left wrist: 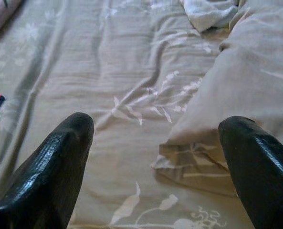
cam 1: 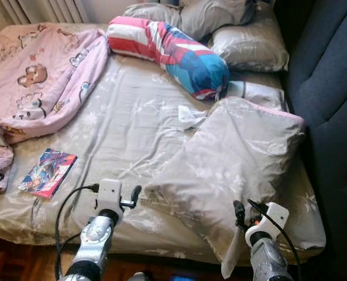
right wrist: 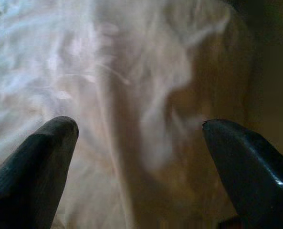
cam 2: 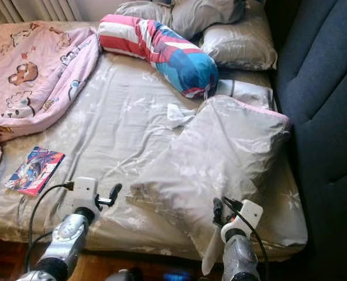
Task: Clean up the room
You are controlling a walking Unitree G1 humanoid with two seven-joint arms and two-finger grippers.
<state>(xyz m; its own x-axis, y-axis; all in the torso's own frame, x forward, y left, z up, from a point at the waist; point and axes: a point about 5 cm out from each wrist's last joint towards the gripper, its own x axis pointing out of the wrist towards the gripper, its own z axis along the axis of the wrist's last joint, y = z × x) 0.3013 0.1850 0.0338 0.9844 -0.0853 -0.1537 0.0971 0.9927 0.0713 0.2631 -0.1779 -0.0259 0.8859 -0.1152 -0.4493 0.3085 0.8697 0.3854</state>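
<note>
Standing at near edge of bed (cam 1: 132, 117), unmade. Large grey pillow (cam 1: 232, 170) lying askew at near right, one corner hanging over the near edge. Left gripper (left wrist: 155, 157) spread wide, holding nothing, hovering just beside pillow's near-left corner. Right gripper (right wrist: 139, 162) likewise spread and empty, close over pillow's right half.

Elsewhere: pink blanket (cam 1: 38, 76) bunched at far left; striped bolster (cam 1: 173, 52) and two more pillows (cam 1: 243, 44) at far end; comic book (cam 1: 47, 172) near left; white crumpled cloth (cam 1: 188, 117) mid-bed, touching pillow's far-left edge.

Step in hand, judged: approach to two-handed pickup of grey pillow. Next move calls for lowering both grippers onto pillow's edges, pinching fabric firmly, then lifting toward far end. Risk: soft cover slipping from the fingers.
</note>
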